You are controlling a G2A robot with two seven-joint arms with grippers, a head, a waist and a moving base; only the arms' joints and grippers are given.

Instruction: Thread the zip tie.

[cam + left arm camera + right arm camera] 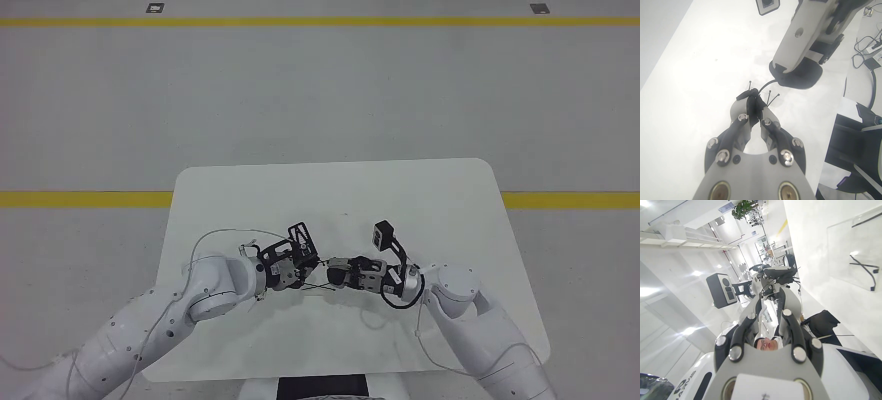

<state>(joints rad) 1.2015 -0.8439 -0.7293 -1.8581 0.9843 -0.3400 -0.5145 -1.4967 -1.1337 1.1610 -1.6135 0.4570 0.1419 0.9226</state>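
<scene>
**Left jaws clamping the zip tie [764, 87] above the worktop [696, 75].**
My left wrist view is showing the tie arcing from my shut left jaws to the tips of my right jaws, whose grip I cannot tell. My right wrist view is showing spare ties [859, 264] lying crossed.

One end of the zip tie [765, 86] is buried between the taped pads of my left gripper [753, 97]. The other end runs behind the black pad of my right gripper [787, 80], so I cannot tell how it sits there. From above it is a hairline, too thin to follow. The spare zip ties [772, 98] lie half hidden behind my left fingers.
</scene>
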